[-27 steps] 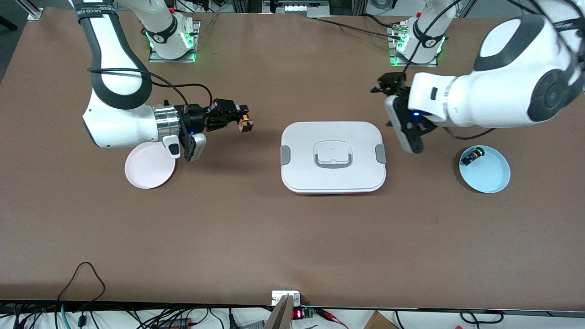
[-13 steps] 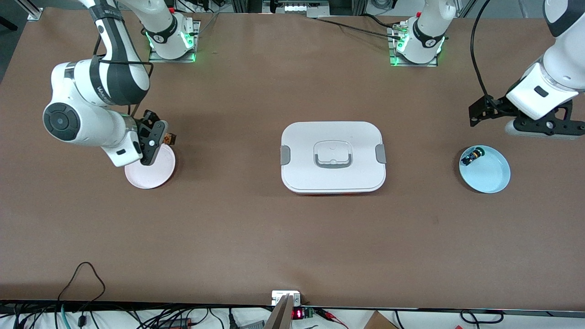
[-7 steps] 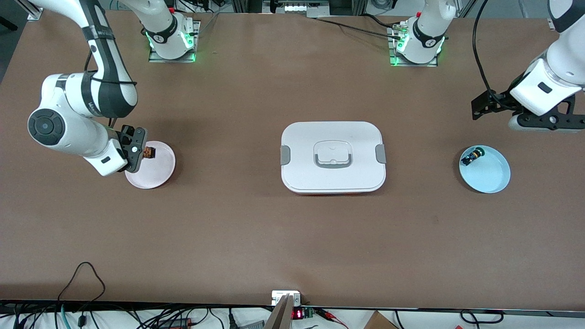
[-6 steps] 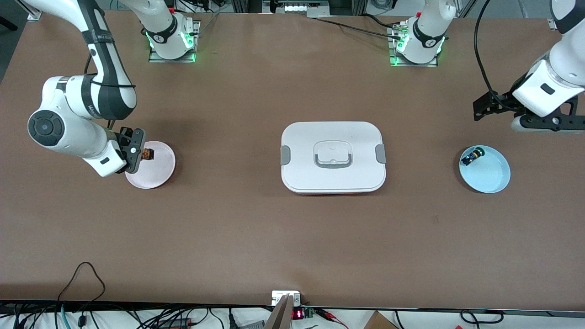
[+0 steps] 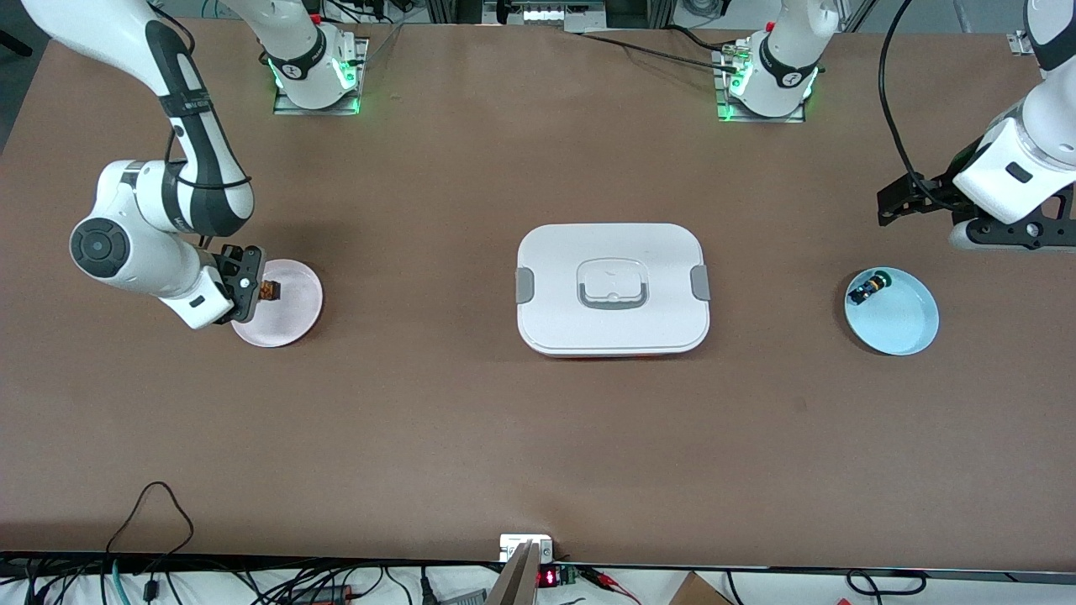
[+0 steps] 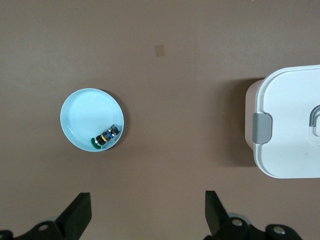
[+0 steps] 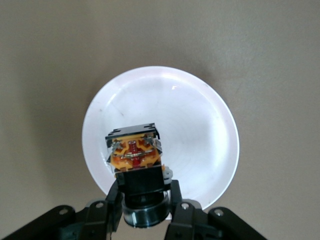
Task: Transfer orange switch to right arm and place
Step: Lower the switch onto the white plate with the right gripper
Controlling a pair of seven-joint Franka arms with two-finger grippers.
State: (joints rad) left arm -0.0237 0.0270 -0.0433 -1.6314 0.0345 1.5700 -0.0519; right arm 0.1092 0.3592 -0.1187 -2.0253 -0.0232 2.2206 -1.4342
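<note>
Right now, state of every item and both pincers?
Tiny black-bodied orange switch: held over pink plate.
Round pink plate: bare.
Right pincer: shut on switch.
Left pincer: open, waiting above table.
White rectangular lidded box: closed.
Round blue plate: holds green-capped switch.

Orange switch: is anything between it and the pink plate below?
Nothing visible. The right gripper holds the orange switch directly over the pink plate, whose surface shows bare in the right wrist view. The left gripper waits, open, near the blue plate.
</note>
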